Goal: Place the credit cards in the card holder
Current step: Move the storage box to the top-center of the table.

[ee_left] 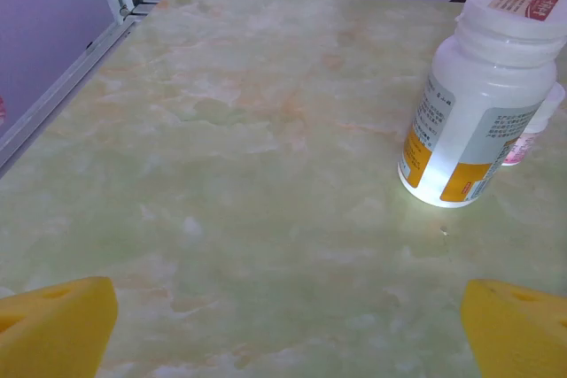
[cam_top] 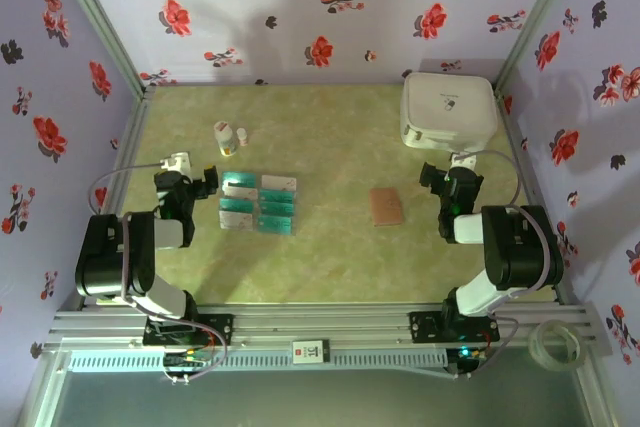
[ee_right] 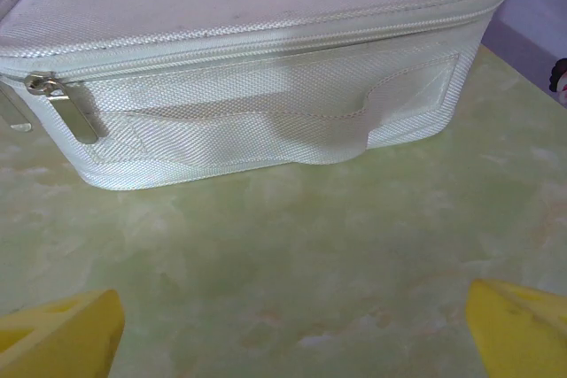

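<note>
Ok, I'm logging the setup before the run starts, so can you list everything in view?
credit cards: about eight, teal and pale, laid in a block left of centre
card holder: one, reddish-brown, flat, right of centre, apart from the cards
zip case: one, white, far right corner
pill bottle: one, white with orange label, upright beyond the cards
small bottle: one, white with pink label, beside the pill bottle
table: one, pale green marbled
left gripper: yellow fingers, open, left of the cards
right gripper: yellow fingers, open, facing the zip case
</note>
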